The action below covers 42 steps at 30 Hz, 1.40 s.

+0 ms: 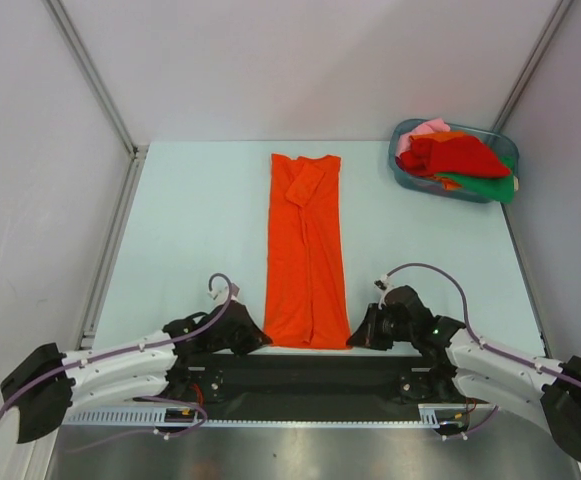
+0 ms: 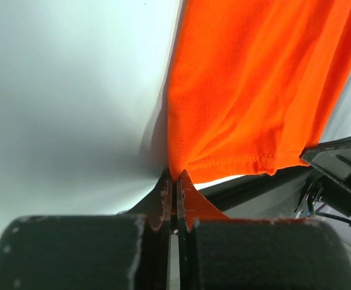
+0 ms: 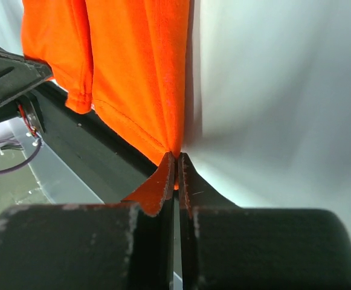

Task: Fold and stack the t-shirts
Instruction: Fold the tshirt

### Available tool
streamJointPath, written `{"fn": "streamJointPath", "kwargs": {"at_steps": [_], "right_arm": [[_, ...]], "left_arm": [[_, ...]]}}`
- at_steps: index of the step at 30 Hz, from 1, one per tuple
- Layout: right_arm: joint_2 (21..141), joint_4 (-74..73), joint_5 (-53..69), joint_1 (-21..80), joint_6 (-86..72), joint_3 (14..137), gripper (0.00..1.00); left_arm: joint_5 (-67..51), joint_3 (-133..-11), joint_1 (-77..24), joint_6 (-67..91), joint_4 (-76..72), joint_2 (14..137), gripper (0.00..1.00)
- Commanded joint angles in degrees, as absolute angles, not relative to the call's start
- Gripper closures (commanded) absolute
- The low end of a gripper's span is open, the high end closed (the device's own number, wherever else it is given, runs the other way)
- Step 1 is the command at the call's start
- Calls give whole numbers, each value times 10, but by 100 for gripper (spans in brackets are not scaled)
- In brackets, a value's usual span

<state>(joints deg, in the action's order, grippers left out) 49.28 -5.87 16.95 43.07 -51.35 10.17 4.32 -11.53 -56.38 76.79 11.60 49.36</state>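
Note:
A bright orange t-shirt [image 1: 307,250] lies on the table folded into a long narrow strip, collar end far, hem near me. My left gripper [image 1: 254,338] is shut on the hem's near left corner; the left wrist view shows the cloth [image 2: 247,90] pinched at the fingertips [image 2: 163,190]. My right gripper [image 1: 360,336] is shut on the hem's near right corner; the right wrist view shows the orange cloth [image 3: 133,72] pinched between the fingertips [image 3: 188,175]. More t-shirts, red [image 1: 455,155], green [image 1: 485,185] and pink [image 1: 425,130], lie crumpled in a tub.
The bluish plastic tub [image 1: 408,172] stands at the table's far right corner. The pale table [image 1: 200,230] has bare surface on both sides of the orange strip. A black bar [image 1: 300,372] runs along the near edge between the arm bases.

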Motion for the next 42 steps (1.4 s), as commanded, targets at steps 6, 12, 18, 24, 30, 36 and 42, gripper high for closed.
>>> {"fn": "streamJointPath", "kwargs": {"at_steps": [6,12,18,24,30,36,42], "right_arm": [[511,-81,179,394,-484,165,100],[669,-63,248,274,-374,309,100],[903,-70,271,230,-311,498,100],[1033,-94,281,201,-294,661,100],[1120,-97,302,178,-291,765,100],[1157,-115,316,150,-287,830,100],[1179,-113,340,129,-292,858,100]], "left_arm": [[72,-172,-566,701,183,497,100],[50,-274,-455,619,179,561,100],[-31,-411,-291,494,134,713,100],[-83,-590,-235,418,138,902,100],[-99,-677,-201,410,141,992,100],[-132,-740,-180,399,142,1046,100],[-138,-783,-174,396,149,1084,100]]}}
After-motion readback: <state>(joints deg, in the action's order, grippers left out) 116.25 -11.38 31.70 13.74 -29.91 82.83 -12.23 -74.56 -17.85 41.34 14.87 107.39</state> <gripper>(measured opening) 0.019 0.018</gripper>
